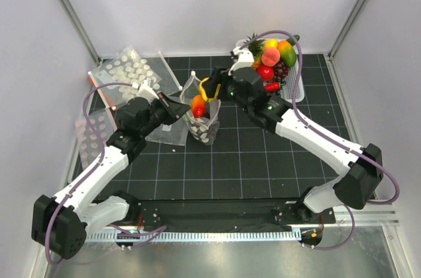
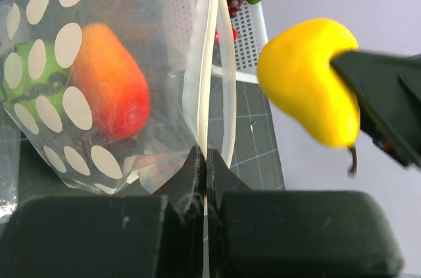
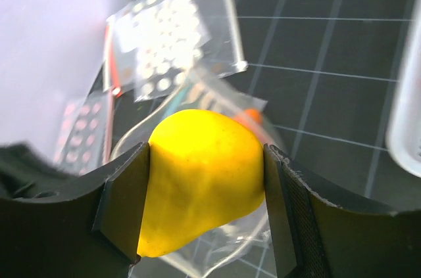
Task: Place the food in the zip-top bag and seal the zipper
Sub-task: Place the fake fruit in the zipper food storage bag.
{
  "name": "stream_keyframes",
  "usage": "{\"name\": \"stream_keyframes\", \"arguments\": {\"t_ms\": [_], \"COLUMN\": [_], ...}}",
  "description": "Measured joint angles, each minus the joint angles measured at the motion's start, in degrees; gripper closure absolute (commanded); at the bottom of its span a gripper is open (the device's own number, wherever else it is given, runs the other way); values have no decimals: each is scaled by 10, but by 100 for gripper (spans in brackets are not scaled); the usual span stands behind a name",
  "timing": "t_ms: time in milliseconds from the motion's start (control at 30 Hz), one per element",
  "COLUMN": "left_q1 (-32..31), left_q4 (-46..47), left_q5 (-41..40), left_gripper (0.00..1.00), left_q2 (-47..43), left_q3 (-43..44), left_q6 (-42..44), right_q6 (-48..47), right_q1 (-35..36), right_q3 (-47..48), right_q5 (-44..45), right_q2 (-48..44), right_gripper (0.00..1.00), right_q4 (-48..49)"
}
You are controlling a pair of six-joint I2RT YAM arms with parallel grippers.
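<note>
Overhead view: zip-top bag (image 1: 204,127) upright on the dark gridded counter (image 1: 250,160), mouth up, between the two arms. Left gripper (image 1: 183,111) clamped on the bag's rim, keeping the mouth spread. Right gripper (image 1: 210,89) just above that mouth, closed around a yellow fruit (image 1: 205,87). Behind the right gripper, more food (image 1: 273,58) heaped in a white basket (image 1: 295,87). Beyond the left gripper, spare dotted sheets (image 1: 128,68) lying flat. Left wrist view: fingers (image 2: 191,173) pressed together on the zipper (image 2: 205,94), the white strip rising straight up from between them. Left of the strip, through the dotted film, an orange-red fruit (image 2: 112,91) and a green piece (image 2: 29,74) already inside. Right of the strip, the yellow fruit in the air, clear of the film, pinched by a dark finger (image 2: 381,94) of the other arm. Right wrist view: yellow fruit filling the gap between both pads (image 3: 122,192), held across its broad middle; beneath it, blurred, the open pouch. Probably light, hard and glossy, so likely to slip unless squeezed across the widest part. Bag film soft and limp, apt to sag shut if let go; best gripped on the stiffer white strip, as here. Zipper not yet sealed.
</note>
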Motion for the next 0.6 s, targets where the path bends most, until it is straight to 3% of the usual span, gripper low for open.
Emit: {"name": "stream_keyframes", "arguments": {"t_ms": [133, 200, 300, 400, 600], "left_q1": [0, 0, 0, 0, 0], "left_q4": [0, 0, 0, 0, 0], "left_q5": [0, 0, 0, 0, 0], "left_gripper": [100, 100, 99, 99, 100], "left_q2": [0, 0, 0, 0, -3], "left_q3": [0, 0, 0, 0, -2], "left_q6": [0, 0, 0, 0, -2], "right_q6": [-31, -42, -58, -70, -85], "right_q1": [25, 25, 28, 32, 38], "right_q3": [0, 5, 11, 14, 14], "right_q5": [-40, -53, -65, -66, -49], "right_q2": [14, 31, 63, 87, 90], "right_gripper": [65, 58, 20, 4, 1], "right_q4": [29, 39, 45, 44, 41]}}
